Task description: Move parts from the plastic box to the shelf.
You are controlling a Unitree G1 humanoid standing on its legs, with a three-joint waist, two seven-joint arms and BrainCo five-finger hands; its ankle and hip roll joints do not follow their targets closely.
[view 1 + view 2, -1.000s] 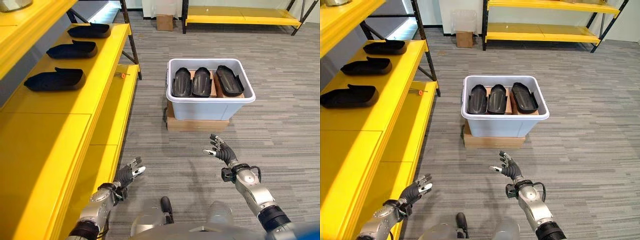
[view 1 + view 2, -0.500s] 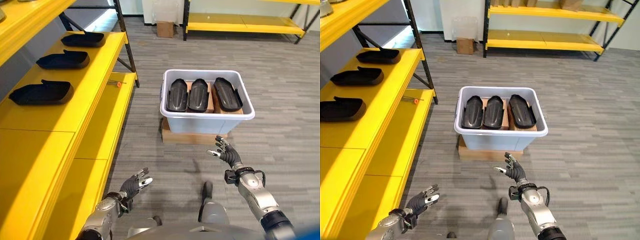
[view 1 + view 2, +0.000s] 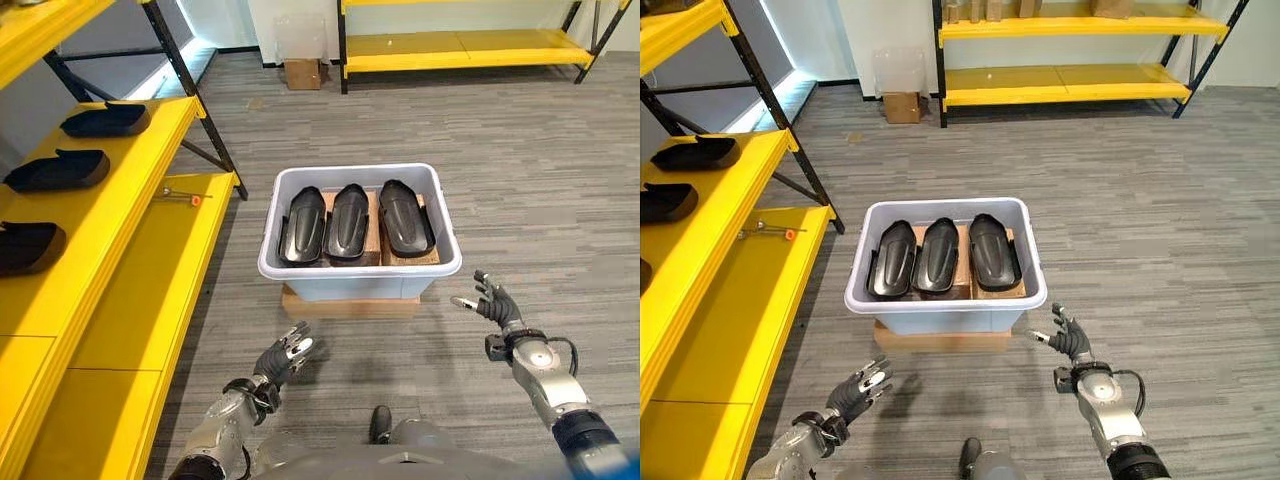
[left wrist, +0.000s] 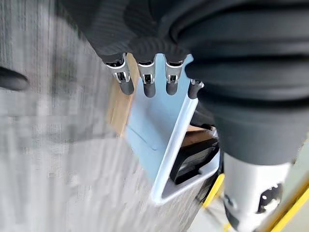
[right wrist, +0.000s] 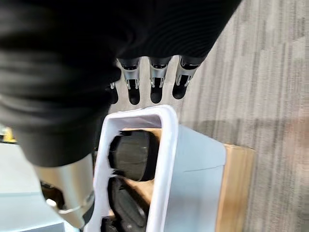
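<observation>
A pale grey plastic box [image 3: 300, 282] stands on a flat cardboard base [image 3: 350, 304] on the floor ahead. Three black moulded parts [image 3: 351, 219] lie side by side in it on cardboard. More black parts [image 3: 57, 170] rest on the yellow shelf [image 3: 110, 250] to my left. My left hand [image 3: 284, 357] hangs open, low and short of the box's near left corner. On the near right side of the box, my right hand [image 3: 493, 303] is open with spread fingers and holds nothing. The box wall [image 4: 154, 130] shows past the left fingers, and its rim [image 5: 161, 159] past the right ones.
The yellow shelf's lower board [image 3: 150, 290] carries a small orange-tipped tool [image 3: 182, 197]. A second yellow rack [image 3: 460, 45] stands at the far wall with a small cardboard box [image 3: 300, 72] beside it. Grey carpet lies all around the box.
The camera has swung right and nearer, so the box sits closer to the middle and the shelf has slid left. Both hands stay open and empty, now nearer the box's front corners.
</observation>
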